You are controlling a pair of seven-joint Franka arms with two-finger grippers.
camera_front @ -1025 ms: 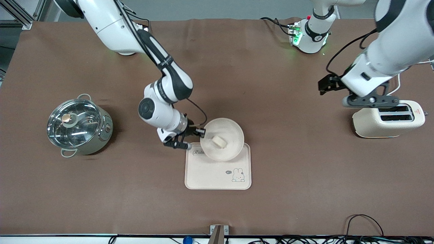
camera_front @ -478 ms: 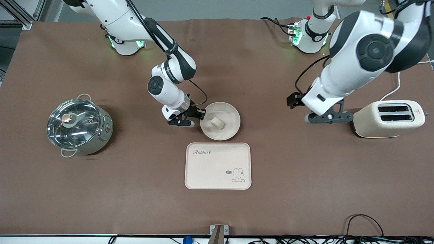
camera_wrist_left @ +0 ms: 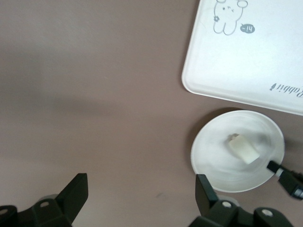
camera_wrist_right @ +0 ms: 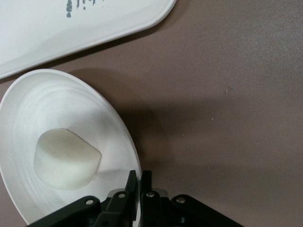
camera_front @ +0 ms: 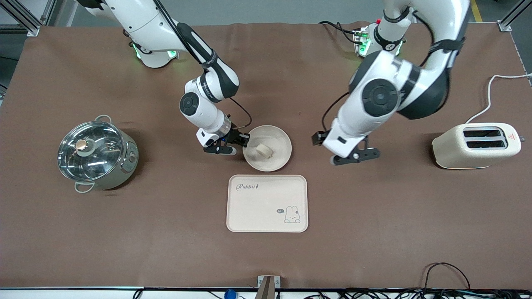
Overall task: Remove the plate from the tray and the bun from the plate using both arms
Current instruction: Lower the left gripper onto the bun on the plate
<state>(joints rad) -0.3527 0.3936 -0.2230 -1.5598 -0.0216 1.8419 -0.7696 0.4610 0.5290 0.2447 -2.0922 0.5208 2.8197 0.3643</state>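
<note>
The round cream plate (camera_front: 276, 143) is off the tray, over the brown table just farther from the front camera than the tray (camera_front: 267, 203). The bun (camera_front: 263, 150) lies on the plate. My right gripper (camera_front: 244, 141) is shut on the plate's rim at the right arm's side; the right wrist view shows the pinch (camera_wrist_right: 139, 182), the plate (camera_wrist_right: 61, 109), the bun (camera_wrist_right: 66, 158) and the tray's corner (camera_wrist_right: 71, 28). My left gripper (camera_front: 355, 156) is open and empty over bare table beside the plate. The left wrist view shows its gripper (camera_wrist_left: 139, 198), the plate (camera_wrist_left: 213, 151), the bun (camera_wrist_left: 244, 149) and the tray (camera_wrist_left: 251, 52).
A steel pot with a glass lid (camera_front: 96, 154) stands toward the right arm's end of the table. A cream toaster (camera_front: 476, 145) with its cord stands toward the left arm's end. Cables run along the table's front edge.
My right gripper carried the plate with the bun off the tray to the table, farther from the front camera. My left arm swung from over the toaster toward the plate.
</note>
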